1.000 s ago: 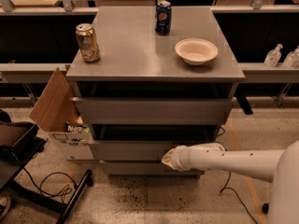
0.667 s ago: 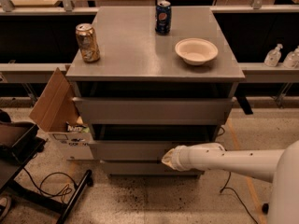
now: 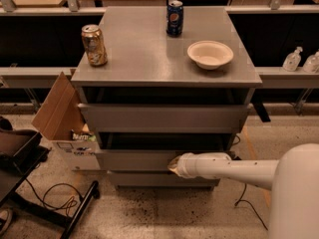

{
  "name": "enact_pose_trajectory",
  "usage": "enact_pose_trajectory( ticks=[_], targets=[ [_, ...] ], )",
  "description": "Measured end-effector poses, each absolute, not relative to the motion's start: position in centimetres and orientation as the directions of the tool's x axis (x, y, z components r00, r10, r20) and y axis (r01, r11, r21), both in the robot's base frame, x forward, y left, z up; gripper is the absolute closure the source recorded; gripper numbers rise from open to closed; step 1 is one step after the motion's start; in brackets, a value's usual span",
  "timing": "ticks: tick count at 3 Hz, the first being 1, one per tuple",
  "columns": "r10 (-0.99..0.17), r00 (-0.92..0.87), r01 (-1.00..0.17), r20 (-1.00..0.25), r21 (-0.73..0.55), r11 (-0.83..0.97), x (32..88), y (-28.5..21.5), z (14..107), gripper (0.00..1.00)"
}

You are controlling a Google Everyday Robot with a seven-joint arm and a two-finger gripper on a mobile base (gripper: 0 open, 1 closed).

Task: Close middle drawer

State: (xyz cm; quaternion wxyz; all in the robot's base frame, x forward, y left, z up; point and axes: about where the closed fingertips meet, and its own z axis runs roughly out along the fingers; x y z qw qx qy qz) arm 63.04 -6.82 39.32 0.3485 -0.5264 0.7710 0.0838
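Note:
The grey cabinet (image 3: 164,49) has three stacked drawer fronts. The middle drawer (image 3: 132,160) has a flat grey front that stands a little out from the cabinet, with a dark gap above it. My gripper (image 3: 173,165), on the end of the white arm (image 3: 234,169), comes in from the right and its tip rests against the front of the middle drawer, right of its centre. The top drawer (image 3: 164,117) above also stands out from the cabinet. The bottom drawer (image 3: 159,179) sits further back beneath the arm.
On the cabinet top stand a gold can (image 3: 94,45), a blue can (image 3: 174,18) and a white bowl (image 3: 210,54). An open cardboard box (image 3: 62,118) sits on the floor at the left, with cables (image 3: 55,200) and a dark stand beside it. Bottles (image 3: 293,59) stand at the right.

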Motion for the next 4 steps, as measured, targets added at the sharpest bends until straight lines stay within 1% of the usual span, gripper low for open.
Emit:
enact_pose_trajectory(
  ticks=[1, 2, 3, 4],
  targets=[
    [-0.737, -0.216, -0.858, -0.641, -0.236, 0.456, 64.6, -6.6, 38.0, 1.00],
    [-0.747, -0.224, -0.856, -0.626, -0.240, 0.458, 64.6, -6.9, 38.4, 1.00],
    [-0.775, -0.201, -0.882, -0.599, -0.234, 0.409, 62.2, -6.9, 40.1, 1.00],
    [-0.816, -0.163, -0.927, -0.555, -0.195, 0.319, 56.9, -6.8, 42.5, 1.00]
  ],
)
